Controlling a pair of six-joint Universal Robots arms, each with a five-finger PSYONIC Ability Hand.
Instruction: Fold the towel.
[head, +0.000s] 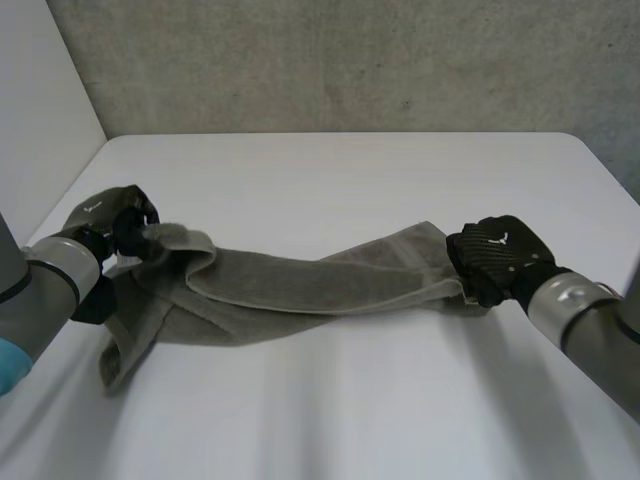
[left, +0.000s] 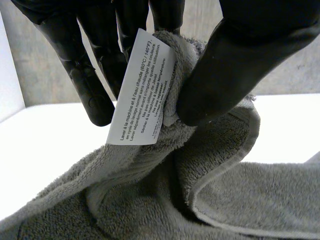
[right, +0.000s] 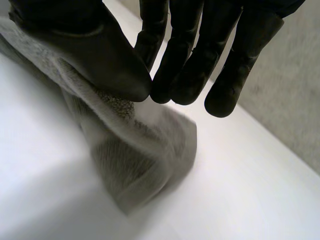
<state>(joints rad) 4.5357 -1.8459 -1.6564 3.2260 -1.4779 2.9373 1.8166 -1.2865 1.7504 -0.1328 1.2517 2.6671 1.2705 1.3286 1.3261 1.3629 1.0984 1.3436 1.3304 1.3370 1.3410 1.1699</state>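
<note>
Basically mid-fold: pinching one towel (head: 300, 290) end with left hand (head: 110, 220), other end with right hand (head: 500, 255), middle sagging onto table (head: 350, 180). Next up: swing ends together, keeping both pinches tight.

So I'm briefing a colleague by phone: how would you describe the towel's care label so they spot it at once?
On the white table, a grey towel stretches from the right hand to the left hand. The label hangs from the fold the left hand pinches. It's a small white tag with black print, unlike the plain fluffy cloth around it.
</note>
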